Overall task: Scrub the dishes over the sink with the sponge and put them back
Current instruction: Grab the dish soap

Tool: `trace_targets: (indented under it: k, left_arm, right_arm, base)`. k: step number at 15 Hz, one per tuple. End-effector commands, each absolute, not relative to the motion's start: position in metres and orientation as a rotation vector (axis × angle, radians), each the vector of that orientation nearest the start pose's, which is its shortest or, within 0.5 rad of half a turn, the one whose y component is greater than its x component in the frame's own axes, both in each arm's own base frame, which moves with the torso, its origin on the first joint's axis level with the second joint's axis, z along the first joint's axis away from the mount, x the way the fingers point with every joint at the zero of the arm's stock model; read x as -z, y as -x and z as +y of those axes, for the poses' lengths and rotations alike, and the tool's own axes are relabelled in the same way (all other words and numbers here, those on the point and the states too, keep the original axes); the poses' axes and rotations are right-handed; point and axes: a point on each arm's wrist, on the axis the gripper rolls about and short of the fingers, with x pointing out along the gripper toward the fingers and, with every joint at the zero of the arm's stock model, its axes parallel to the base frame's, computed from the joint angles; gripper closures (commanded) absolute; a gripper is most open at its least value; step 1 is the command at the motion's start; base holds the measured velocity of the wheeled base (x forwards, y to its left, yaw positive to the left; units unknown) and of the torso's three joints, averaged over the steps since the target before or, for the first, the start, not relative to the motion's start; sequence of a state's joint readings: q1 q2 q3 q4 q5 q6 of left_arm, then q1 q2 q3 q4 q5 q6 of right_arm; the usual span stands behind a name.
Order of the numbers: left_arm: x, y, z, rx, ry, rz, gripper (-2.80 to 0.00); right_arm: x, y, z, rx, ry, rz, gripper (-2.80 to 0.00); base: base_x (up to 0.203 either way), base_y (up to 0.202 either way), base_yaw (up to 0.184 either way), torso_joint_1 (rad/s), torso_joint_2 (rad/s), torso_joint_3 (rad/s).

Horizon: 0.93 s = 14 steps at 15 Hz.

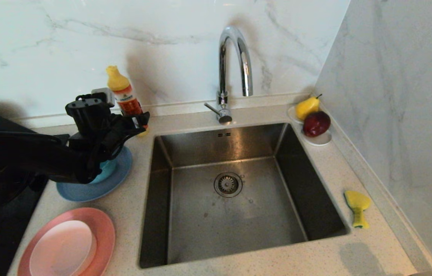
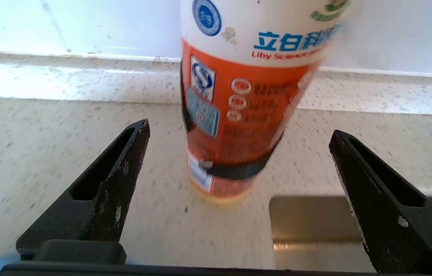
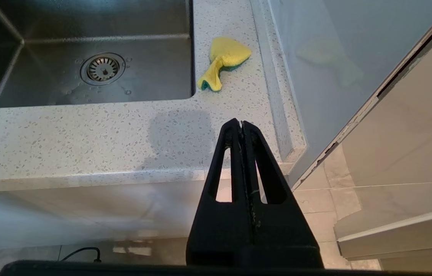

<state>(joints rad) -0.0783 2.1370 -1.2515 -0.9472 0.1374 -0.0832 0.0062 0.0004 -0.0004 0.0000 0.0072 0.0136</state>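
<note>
**Left tool open at the detergent bottle, sponge lying on the far right**

On your left, the left tool (image 1: 139, 124) hangs above the tabletop (image 1: 131, 191) with its fingers (image 2: 120, 180) spread wide apart, holding nothing. The orange detergent bottle (image 2: 239, 115) stands upright between them, just ahead of the tips and not touched by either. Below the arm, the teal bowl (image 1: 105, 171) sits on the blue-grey plate (image 1: 97, 188). Nearer to you, the pale pink dish (image 1: 63, 249) rests on the salmon-pink plate (image 1: 103, 230).

In the middle you have the steel sink (image 1: 185, 226), with its drain strainer (image 1: 228, 184) and the tap (image 1: 235, 69) behind it.

To the right, a pear (image 1: 307, 107) and an apple (image 1: 316, 123) sit on a white saucer (image 1: 321, 140) at the back corner. The yellow sponge (image 1: 357, 207) lies on the tabletop just beside the sink's right rim, near the wall. Your right tool (image 3: 241, 124) is pressed together, off the tabletop's front edge, well apart from the sponge.
</note>
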Motion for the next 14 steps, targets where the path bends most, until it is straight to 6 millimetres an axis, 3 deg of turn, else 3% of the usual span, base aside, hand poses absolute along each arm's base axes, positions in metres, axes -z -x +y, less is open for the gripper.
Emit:
trace_targets:
  k: [1,3,14]
  left_arm:
    - [-0.167,-0.447,-0.032,-0.059,0.082,-0.082,-2.8]
    - [-0.173,-0.454,-0.032,-0.059,0.07,-0.111,-2.8]
    - [-0.165,-0.483,-0.036,-0.07,0.071,-0.14,-2.8]
  right_arm:
    - [-0.075,0.023,0.0,-0.014,-0.014,0.0,0.0]
    - [-0.075,0.023,0.0,-0.014,-0.014,0.0,0.0]
    - [-0.075,0.023,0.0,-0.014,-0.014,0.0,0.0]
  base:
    - [0.0,0.0,0.0,0.0,0.0,0.0]
    - [0.0,0.0,0.0,0.0,0.0,0.0]
    - [0.0,0.0,0.0,0.0,0.0,0.0]
